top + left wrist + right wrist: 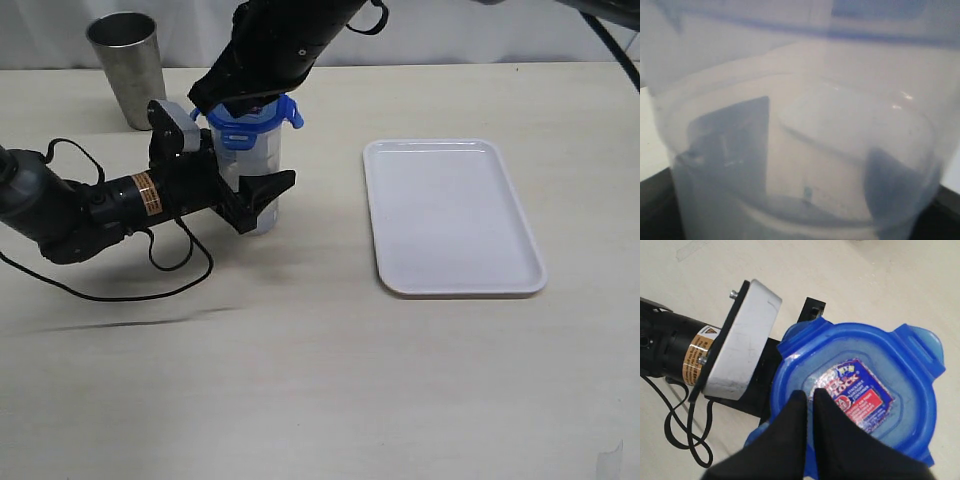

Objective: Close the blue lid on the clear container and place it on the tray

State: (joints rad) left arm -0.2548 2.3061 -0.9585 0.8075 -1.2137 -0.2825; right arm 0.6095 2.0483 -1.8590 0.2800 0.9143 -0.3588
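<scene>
Well, the tray (455, 215) sat well away from both grippers. The left gripper (250, 190) squeezed the clear container (265, 160), and the right gripper (809, 392), pinched tight on nothing, pressed on the blue lid (860, 390) just under it. A crooked push could have tipped the container over.

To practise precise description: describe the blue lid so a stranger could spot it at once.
Find the white tray; left of it in the exterior view stands the clear container, gripped by the left gripper. The blue lid sits on top, the only bright blue thing, with flaps and a red-blue sticker.
</scene>
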